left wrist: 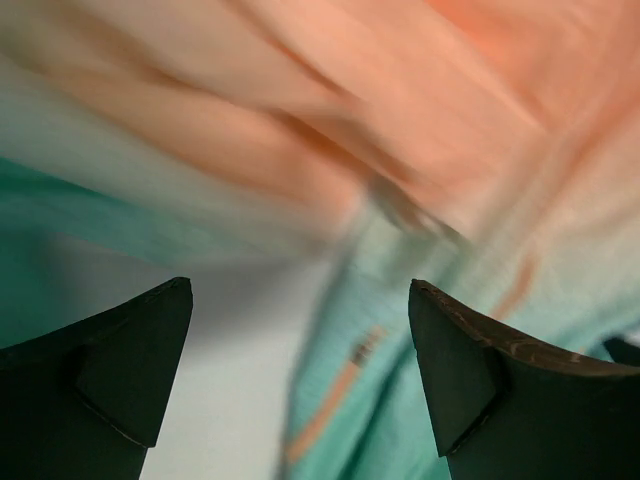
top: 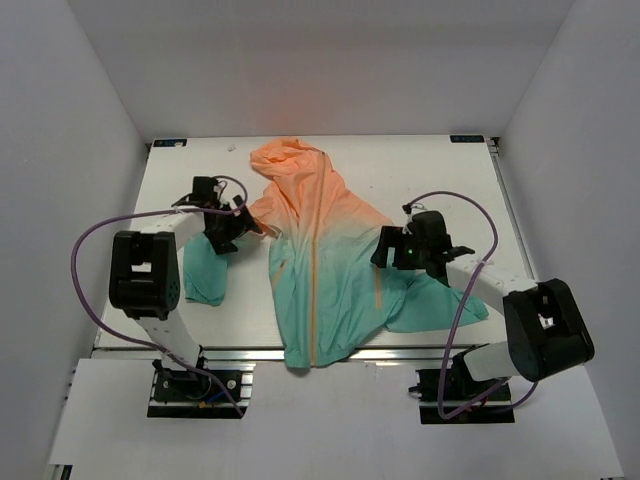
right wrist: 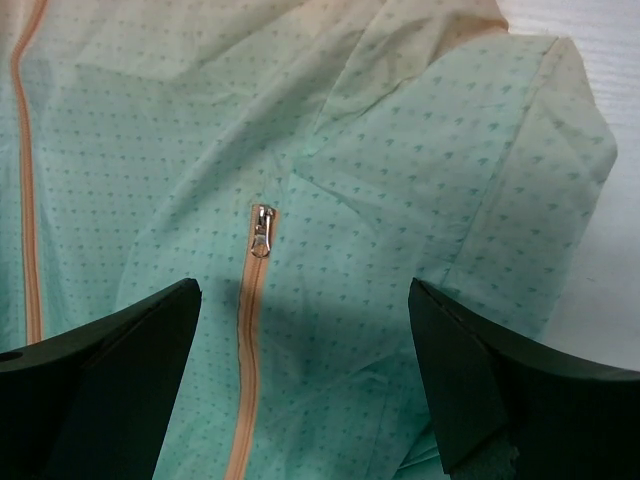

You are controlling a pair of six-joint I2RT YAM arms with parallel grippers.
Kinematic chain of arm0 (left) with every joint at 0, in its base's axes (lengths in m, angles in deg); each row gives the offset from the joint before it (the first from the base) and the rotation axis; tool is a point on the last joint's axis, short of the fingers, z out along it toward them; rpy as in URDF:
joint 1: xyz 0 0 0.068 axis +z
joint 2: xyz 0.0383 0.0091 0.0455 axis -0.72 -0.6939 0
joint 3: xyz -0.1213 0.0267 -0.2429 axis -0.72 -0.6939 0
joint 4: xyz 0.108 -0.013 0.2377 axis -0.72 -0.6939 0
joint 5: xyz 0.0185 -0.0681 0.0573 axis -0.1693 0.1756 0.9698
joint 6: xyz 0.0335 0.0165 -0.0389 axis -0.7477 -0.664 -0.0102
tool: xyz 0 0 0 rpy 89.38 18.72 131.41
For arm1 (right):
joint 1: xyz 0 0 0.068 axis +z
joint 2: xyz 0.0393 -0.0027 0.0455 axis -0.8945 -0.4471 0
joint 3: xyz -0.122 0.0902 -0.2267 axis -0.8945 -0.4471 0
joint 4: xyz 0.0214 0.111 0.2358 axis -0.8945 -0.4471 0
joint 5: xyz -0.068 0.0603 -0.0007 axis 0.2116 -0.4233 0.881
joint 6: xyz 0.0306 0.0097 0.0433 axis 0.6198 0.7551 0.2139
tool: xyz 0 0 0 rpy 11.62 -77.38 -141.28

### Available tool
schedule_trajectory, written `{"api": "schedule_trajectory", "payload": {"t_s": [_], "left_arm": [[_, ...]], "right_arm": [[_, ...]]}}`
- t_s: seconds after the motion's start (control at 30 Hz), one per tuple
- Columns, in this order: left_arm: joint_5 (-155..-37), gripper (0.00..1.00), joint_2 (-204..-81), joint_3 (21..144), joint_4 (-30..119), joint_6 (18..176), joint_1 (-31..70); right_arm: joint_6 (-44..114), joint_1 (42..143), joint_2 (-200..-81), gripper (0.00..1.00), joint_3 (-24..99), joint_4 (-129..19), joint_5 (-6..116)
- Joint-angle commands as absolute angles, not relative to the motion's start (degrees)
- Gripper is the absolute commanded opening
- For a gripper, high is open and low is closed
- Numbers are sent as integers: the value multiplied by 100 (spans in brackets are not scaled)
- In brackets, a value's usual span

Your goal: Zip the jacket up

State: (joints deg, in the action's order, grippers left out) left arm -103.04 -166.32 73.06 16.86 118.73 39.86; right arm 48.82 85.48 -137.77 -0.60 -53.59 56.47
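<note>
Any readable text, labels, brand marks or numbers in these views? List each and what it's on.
No text can be read.
Two small dark marks at the table's far corners: too small to read.
Jacket: only a pattern of tiny triangles, no print.
Pocket zipper pull: no legible marking.
Left wrist view: too blurred to tell.
</note>
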Motion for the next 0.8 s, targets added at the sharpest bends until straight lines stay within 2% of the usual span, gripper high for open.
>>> {"api": "schedule_trajectory", "payload": {"t_s": [0.0,0.3,0.4,0.43,0.47,0.5,0.53,0.77], "left_arm": [[-10359,98,-16924,7264,1877,11703,4569],[-10263,96,-17611,7387,1693,11782,6079],[-9903,89,-17655,7457,1483,11800,6555],[-9841,83,-17707,7501,1430,11800,6635],[-9579,58,-17725,7632,1264,11852,6749],[-9324,25,-17760,7729,1141,11896,6803],[-9113,0,-17813,7825,1026,11931,6847],[-8488,0,-17787,8221,736,12159,7260]], "right_arm": [[4998,8541,-14012,89,44,-5294,5758],[5200,8541,-14461,89,255,-5198,6014],[5244,8541,-14645,89,273,-5039,5908],[5235,8541,-14716,89,299,-5048,5873],[5209,8541,-14760,89,377,-5056,5873],[5200,8541,-14847,89,404,-5074,5899],[5183,8541,-14874,89,422,-5091,5960],[5191,8541,-14901,89,536,-5127,6593]]}}
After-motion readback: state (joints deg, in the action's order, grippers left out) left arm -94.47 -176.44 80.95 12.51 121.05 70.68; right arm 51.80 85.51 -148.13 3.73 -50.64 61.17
